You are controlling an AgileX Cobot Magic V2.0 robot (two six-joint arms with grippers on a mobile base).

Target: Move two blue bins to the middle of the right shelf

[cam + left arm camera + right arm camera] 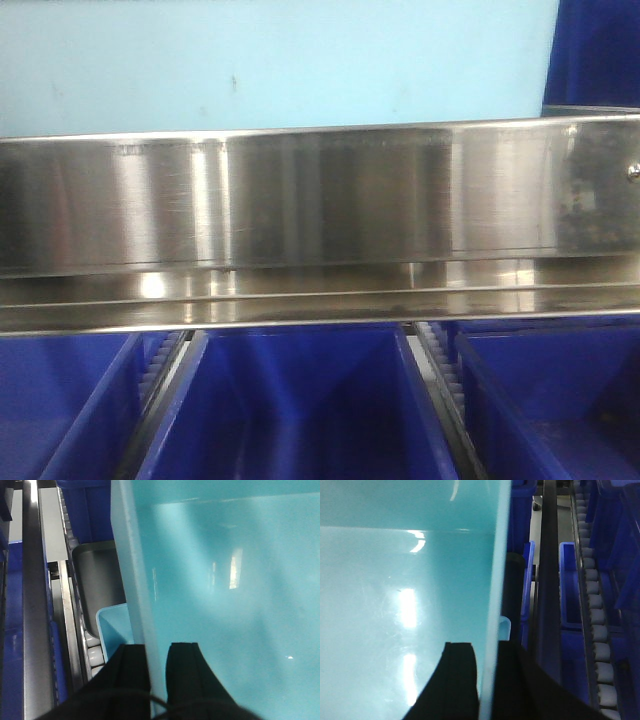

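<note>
Pale-blue bin (pixel 225 605), long axis left to right, left pincer (pixel 159 651) and right pincer (pixel 487 652) each clamped on one end wall.

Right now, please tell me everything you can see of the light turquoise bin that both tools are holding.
The turquoise bin is smooth, glossy plastic, with light glare on its inner walls. What shows of the inside is empty. The left tool pinches one side wall, a finger on each face; the right tool pinches the opposite wall likewise. Its base is in view.
</note>
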